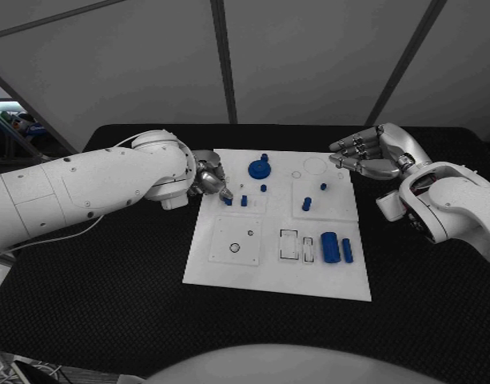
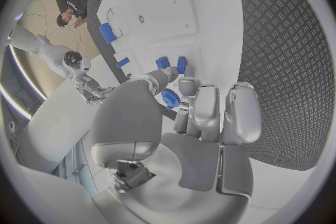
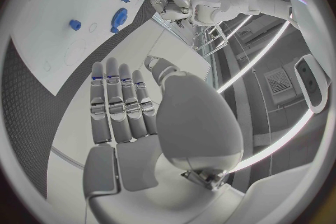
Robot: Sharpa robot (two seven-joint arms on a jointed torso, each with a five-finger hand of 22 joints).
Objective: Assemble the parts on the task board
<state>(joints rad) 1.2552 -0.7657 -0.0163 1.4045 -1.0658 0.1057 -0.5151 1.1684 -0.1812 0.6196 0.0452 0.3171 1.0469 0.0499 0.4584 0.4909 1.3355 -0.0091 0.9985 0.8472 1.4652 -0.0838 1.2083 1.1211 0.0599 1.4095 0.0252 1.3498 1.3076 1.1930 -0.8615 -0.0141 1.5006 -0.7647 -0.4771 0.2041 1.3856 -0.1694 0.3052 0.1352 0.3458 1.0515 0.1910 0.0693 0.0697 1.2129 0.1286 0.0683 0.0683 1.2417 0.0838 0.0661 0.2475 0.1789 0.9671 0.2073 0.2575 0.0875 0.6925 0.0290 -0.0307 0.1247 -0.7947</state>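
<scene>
The white task board point(image 1: 270, 264) lies mid-table. My left hand point(image 1: 210, 181) hangs over its left edge, fingers down at two small upright blue parts point(image 1: 236, 201). In the left wrist view the fingertips point(image 2: 187, 85) of that hand point(image 2: 203, 117) are closed on one of those parts point(image 2: 172, 63). A blue gear point(image 1: 260, 169) stands near the far edge and is half hidden behind the fingers in the left wrist view point(image 2: 168, 99). My right hand point(image 1: 372, 157) hovers off the board's far right corner, fingers straight and empty point(image 3: 122, 117).
Blue pegs point(image 1: 306, 204) stand mid-board, and two long blue pieces point(image 1: 337, 248) lie beside rectangular slots point(image 1: 291, 244) near the front right. A round recess point(image 1: 236, 248) is at the front left. Black table point(image 1: 106, 304) surrounds the board.
</scene>
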